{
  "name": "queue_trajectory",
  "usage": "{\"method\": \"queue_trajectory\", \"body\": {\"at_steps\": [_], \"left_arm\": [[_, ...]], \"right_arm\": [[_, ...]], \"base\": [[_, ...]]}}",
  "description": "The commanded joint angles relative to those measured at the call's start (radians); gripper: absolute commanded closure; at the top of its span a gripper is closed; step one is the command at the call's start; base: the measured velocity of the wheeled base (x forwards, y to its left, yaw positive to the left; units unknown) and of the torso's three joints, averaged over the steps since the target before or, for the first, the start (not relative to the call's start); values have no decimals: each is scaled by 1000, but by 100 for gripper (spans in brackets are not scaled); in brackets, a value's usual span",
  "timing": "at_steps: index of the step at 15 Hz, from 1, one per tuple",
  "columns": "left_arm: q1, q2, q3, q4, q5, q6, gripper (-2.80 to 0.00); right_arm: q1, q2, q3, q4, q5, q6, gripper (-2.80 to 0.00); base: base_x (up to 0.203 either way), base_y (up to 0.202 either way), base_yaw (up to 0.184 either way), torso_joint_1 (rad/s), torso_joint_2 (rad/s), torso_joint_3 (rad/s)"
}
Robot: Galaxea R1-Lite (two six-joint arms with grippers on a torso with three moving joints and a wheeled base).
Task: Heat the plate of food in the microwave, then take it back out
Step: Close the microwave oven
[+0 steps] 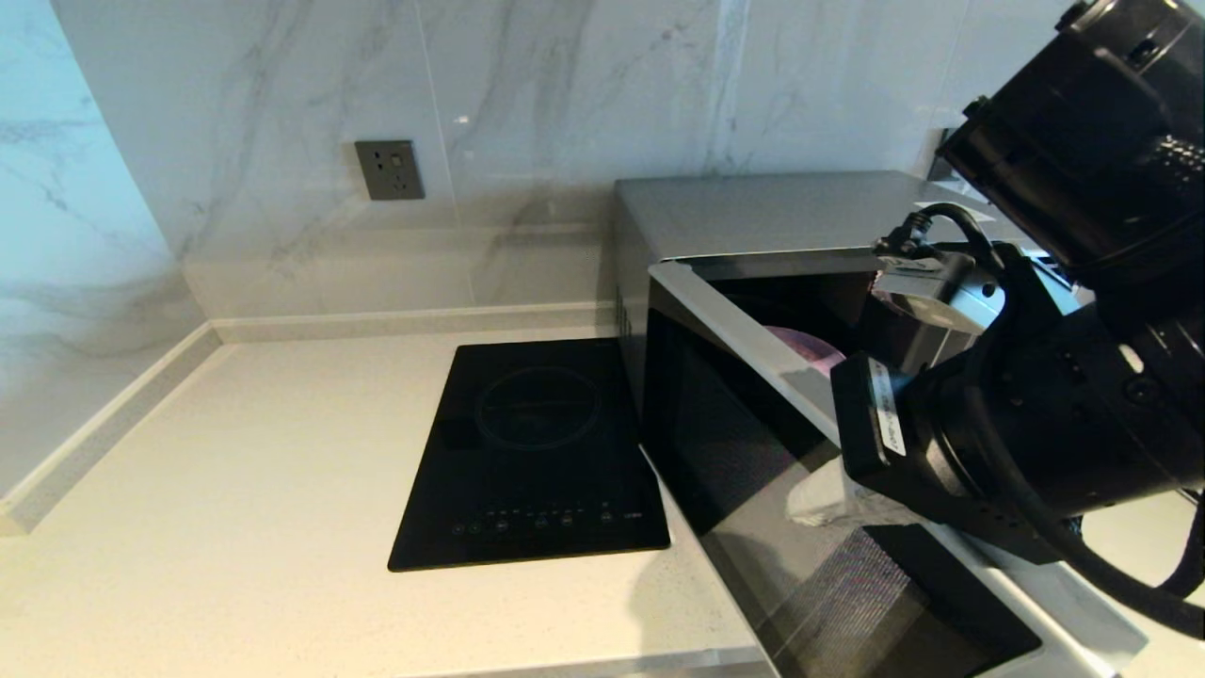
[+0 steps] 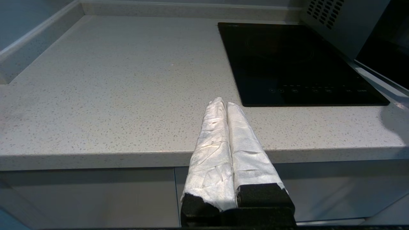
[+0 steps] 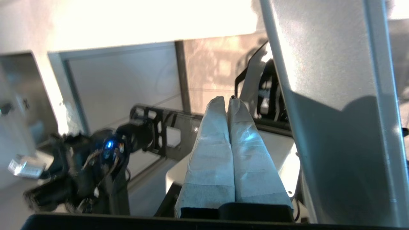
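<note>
Both claws closed: right claw (image 3: 227,100) beside microwave (image 1: 753,212) door edge, left claw (image 2: 223,103) off countertop (image 2: 127,95) edge.

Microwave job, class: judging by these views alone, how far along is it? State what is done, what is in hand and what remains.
Done: the plate of food sits inside the microwave. In hand: the door stands partly open, with the right gripper, fingers shut, by its outer face. Whether heating has happened cannot be told. Left: taking the plate out, after any heating still due. The left gripper waits shut at the counter's edge.

Right gripper (image 1: 821,499) at open microwave (image 1: 753,282) door, plate of food (image 1: 805,347) inside.
</note>
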Motion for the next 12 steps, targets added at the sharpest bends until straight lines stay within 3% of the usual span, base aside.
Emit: {"method": "queue_trajectory", "body": {"at_steps": [1, 12], "left_arm": [[0, 2, 0, 0, 0, -1, 0], [0, 2, 0, 0, 0, -1, 0]], "right_arm": [[-42, -6, 14, 6, -30, -12, 0], [-382, -19, 41, -4, -63, -153, 0]], "base": [[0, 0, 0, 0, 0, 0], [0, 0, 0, 0, 0, 0]]}}
